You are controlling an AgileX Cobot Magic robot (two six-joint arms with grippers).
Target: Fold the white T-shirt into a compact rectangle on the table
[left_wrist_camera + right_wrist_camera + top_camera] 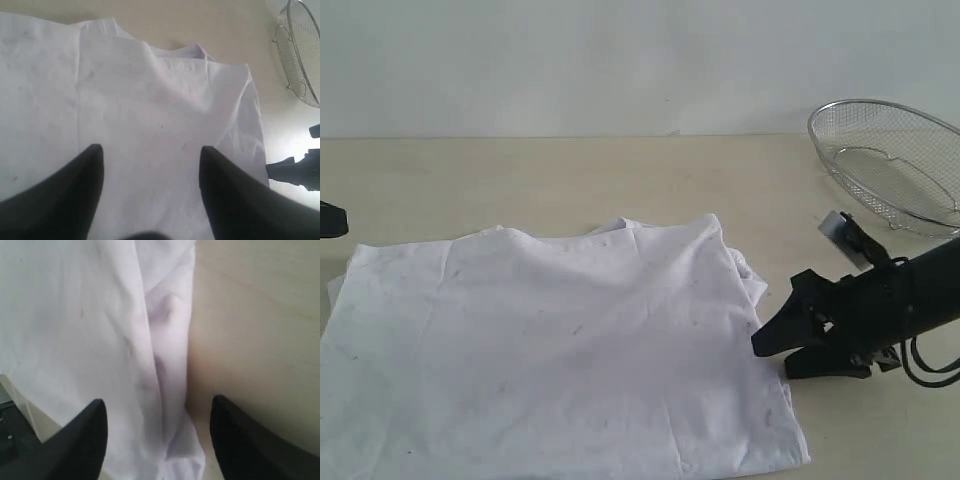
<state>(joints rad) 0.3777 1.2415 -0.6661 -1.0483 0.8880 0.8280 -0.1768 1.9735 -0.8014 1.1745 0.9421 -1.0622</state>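
Jaws both apart, empty, left facing white T-shirt (pixel 550 340), right beside its edge.

You are looking at soft, even, bright light; the white T-shirt (pixel 570 340) is washing out pale, and the wrist views are blurring slightly throughout.
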